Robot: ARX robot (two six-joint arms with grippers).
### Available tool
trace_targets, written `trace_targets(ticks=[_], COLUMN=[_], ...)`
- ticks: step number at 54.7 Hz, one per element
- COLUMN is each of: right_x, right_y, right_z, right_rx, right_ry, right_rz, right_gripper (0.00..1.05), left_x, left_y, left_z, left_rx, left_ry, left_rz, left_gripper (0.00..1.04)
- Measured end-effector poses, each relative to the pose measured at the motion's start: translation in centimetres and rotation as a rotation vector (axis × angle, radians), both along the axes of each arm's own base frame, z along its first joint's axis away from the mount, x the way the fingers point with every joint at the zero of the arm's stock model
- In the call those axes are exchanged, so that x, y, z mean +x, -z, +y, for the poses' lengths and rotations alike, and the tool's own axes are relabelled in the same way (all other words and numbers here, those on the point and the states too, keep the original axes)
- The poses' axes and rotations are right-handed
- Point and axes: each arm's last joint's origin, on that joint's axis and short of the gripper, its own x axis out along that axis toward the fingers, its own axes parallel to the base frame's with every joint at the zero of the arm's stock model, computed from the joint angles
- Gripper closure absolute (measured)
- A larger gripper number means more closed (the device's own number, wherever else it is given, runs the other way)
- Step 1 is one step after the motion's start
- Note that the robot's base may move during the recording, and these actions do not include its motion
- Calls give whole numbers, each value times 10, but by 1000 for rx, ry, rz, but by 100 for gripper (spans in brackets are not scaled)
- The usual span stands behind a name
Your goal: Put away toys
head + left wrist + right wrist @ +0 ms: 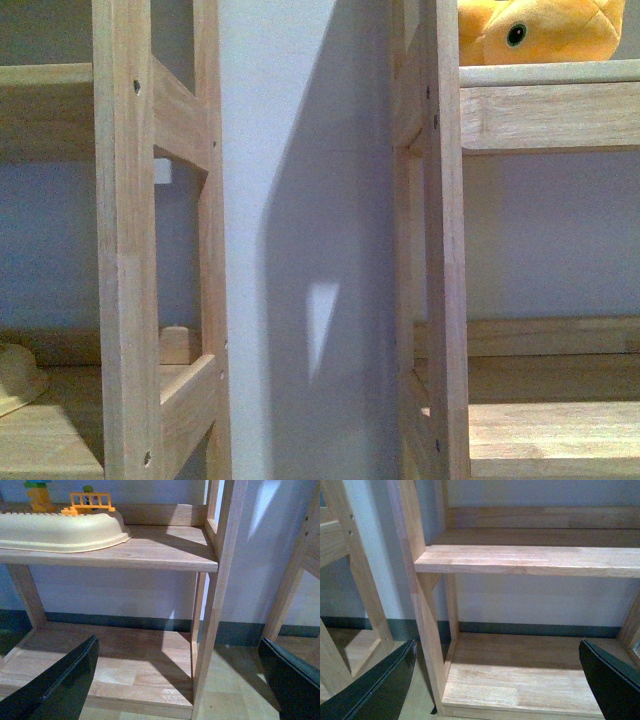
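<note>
An orange-yellow plush toy (540,30) with a glossy black-green eye lies on the upper shelf (550,72) of the right wooden rack, at the top right of the front view. Neither arm shows in that view. My left gripper (182,680) is open, its black fingers (60,685) spread wide in front of the left rack's bottom shelf (115,655), holding nothing. My right gripper (497,680) is open too, with black fingers (610,680) wide apart before the right rack's bottom shelf (530,680), also holding nothing.
A pale cream hat-shaped object (60,530) sits on the left rack's middle shelf (165,550), with small orange-yellow plastic pieces (90,502) on top of it. Its brim (15,375) shows at the front view's left edge. Wooden uprights (125,240) (445,240) flank a white wall gap (300,240).
</note>
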Motion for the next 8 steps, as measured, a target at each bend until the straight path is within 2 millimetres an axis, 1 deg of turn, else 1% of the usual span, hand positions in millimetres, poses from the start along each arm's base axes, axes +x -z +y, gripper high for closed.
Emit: trace_targets(ticks=[8], right_x=[0], right_y=[0], right_z=[0], right_rx=[0], right_ry=[0], right_rz=[0], right_gripper=[7], left_x=[0], left_y=[0], left_z=[0], left_rx=[0], left_ry=[0], left_rz=[0], left_gripper=[6])
